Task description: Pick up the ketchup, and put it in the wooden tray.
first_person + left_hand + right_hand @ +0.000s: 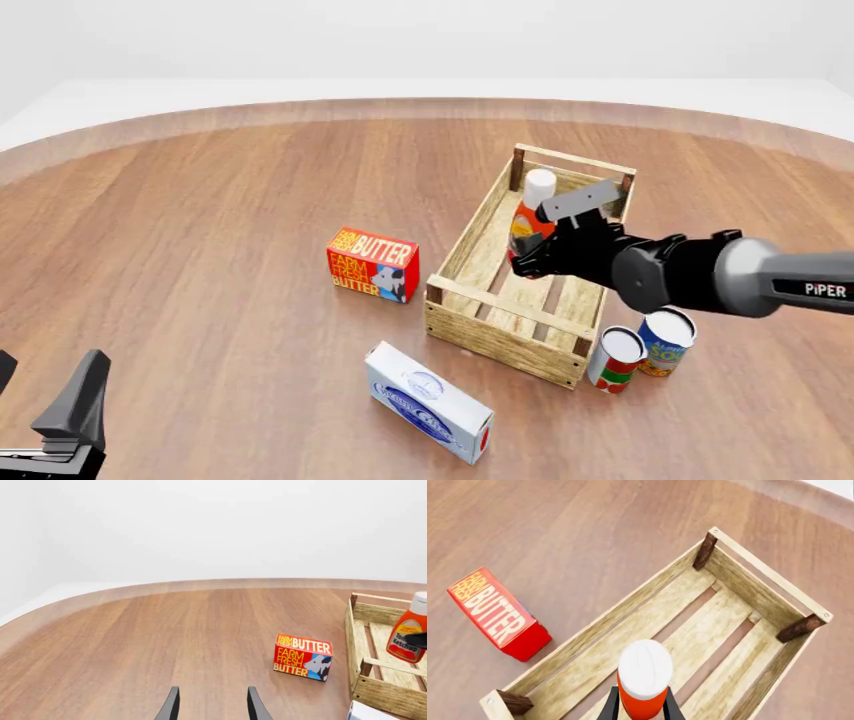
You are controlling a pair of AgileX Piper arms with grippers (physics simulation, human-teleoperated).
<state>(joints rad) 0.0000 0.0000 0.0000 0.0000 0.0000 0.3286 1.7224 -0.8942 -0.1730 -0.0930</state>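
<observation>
so the ketchup is upright, held over the slatted floor of the wooden tray near its middle, with the right gripper jaws clamped on its red body. can't tell if it touches the slats. nothing else sits in the tray. the butter box stands on the desk just left of it. left gripper jaws are apart, holding nothing.
</observation>
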